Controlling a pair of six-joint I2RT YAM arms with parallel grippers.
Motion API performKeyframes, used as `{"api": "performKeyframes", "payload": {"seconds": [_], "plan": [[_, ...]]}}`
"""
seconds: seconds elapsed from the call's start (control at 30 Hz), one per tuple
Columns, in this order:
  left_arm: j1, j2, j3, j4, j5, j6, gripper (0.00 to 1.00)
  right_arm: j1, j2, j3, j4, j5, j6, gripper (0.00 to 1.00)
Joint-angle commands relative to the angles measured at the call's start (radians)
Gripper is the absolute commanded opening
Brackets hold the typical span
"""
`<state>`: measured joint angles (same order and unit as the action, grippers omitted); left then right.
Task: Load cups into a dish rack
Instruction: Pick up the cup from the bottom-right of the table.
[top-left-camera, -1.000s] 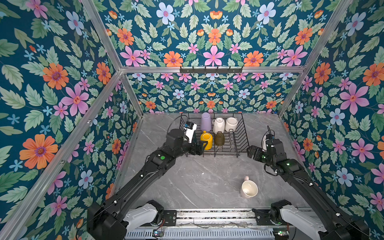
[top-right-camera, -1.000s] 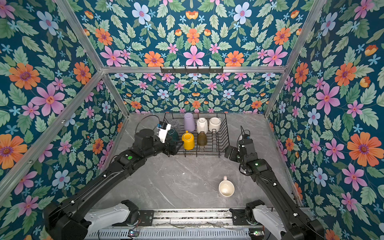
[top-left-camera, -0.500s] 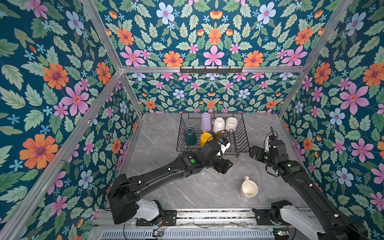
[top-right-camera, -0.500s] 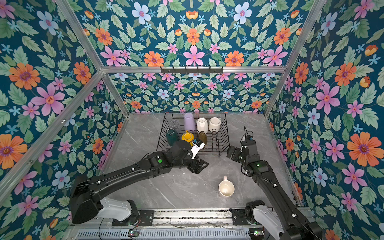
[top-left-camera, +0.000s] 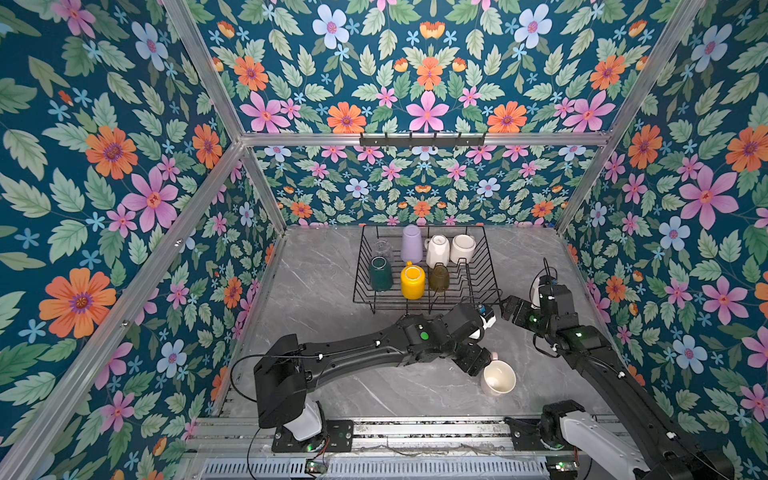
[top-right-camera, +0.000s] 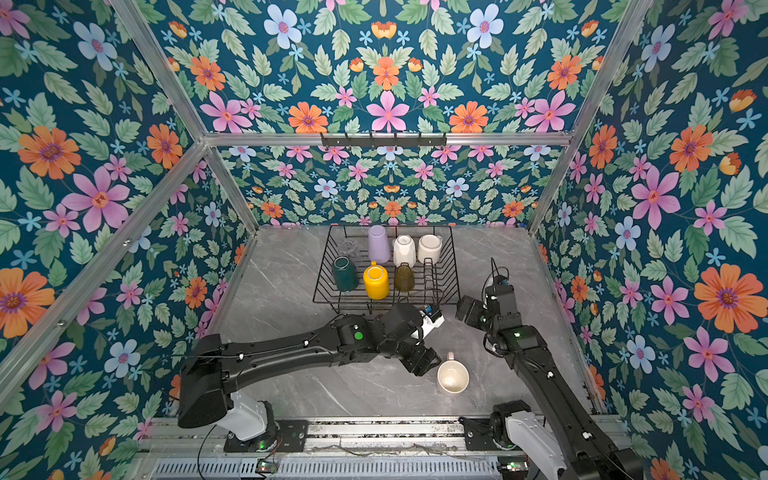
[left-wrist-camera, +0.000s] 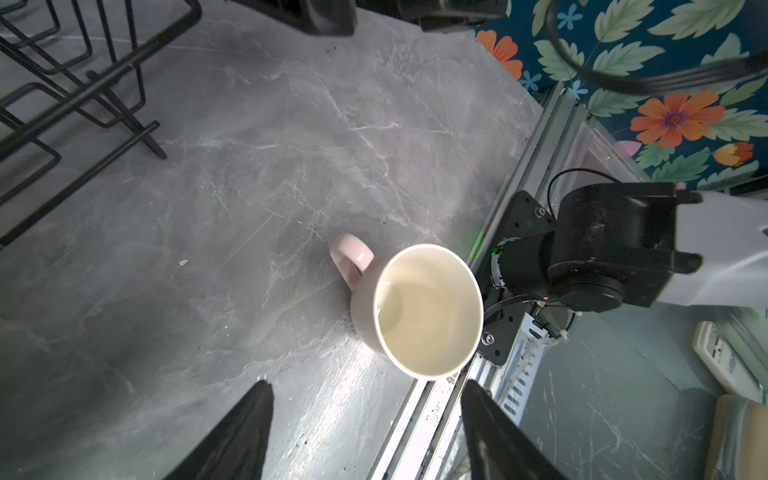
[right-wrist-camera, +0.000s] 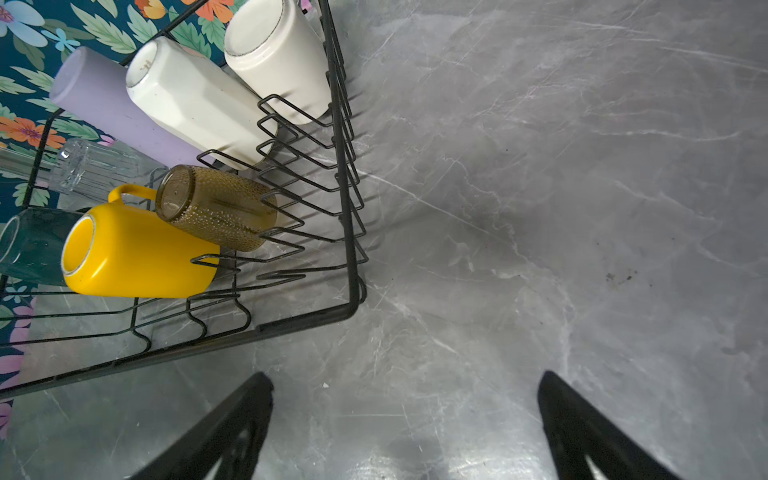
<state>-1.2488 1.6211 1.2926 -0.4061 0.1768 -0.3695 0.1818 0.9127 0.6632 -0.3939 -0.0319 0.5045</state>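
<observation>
A pale pink mug (top-left-camera: 498, 377) stands upright on the grey table near its front right, handle toward the rack. My left gripper (left-wrist-camera: 365, 384) hovers open and empty just short of that mug (left-wrist-camera: 415, 307), with the rim ahead of the fingertips. The black wire dish rack (top-left-camera: 360, 266) at the back holds several cups, among them a lilac tumbler (top-left-camera: 411, 244), a yellow mug (top-left-camera: 412, 282) and a dark green mug (top-left-camera: 380, 273). My right gripper (right-wrist-camera: 405, 378) is open and empty over bare table beside the rack's near right corner (right-wrist-camera: 351, 232).
Floral walls close in the table on three sides. A metal rail (top-left-camera: 415, 428) with both arm bases runs along the front edge, close in front of the pink mug. The right arm (top-left-camera: 552, 320) stands just right of the left wrist.
My left arm has swung from the rack's left side across to the front right, above the pink mug, and its jaws have narrowed a little. The right arm has hardly moved.
</observation>
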Motion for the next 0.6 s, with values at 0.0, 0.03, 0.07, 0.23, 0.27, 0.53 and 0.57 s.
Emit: {"api": "performKeyframes", "payload": {"seconds": [0.0, 0.03, 0.07, 0.23, 0.27, 0.53, 0.57], "plan": [[-0.018, 0.028, 0.025, -0.038, -0.018, -0.001, 0.72, -0.002, -0.016, -0.005, 0.004, -0.002, -0.002, 0.99], [-0.023, 0.038, 0.034, -0.042, -0.02, 0.0, 0.72, -0.003, -0.021, -0.008, 0.003, -0.002, -0.001, 0.99], [-0.029, 0.051, 0.039, -0.047, -0.021, 0.001, 0.72, -0.003, -0.028, -0.01, -0.001, -0.001, -0.001, 0.99], [-0.043, 0.096, 0.048, -0.051, -0.022, -0.011, 0.72, -0.011, -0.065, -0.032, -0.017, -0.003, 0.002, 0.99], [-0.044, 0.105, 0.049, -0.049, -0.022, -0.012, 0.72, -0.013, -0.073, -0.036, -0.019, -0.003, 0.003, 0.99], [-0.051, 0.171, 0.076, -0.048, -0.031, -0.02, 0.7, -0.018, -0.138, -0.06, -0.051, 0.0, 0.007, 0.99], [-0.051, 0.178, 0.081, -0.048, -0.035, -0.022, 0.7, -0.018, -0.144, -0.064, -0.054, 0.001, 0.009, 0.99]]}}
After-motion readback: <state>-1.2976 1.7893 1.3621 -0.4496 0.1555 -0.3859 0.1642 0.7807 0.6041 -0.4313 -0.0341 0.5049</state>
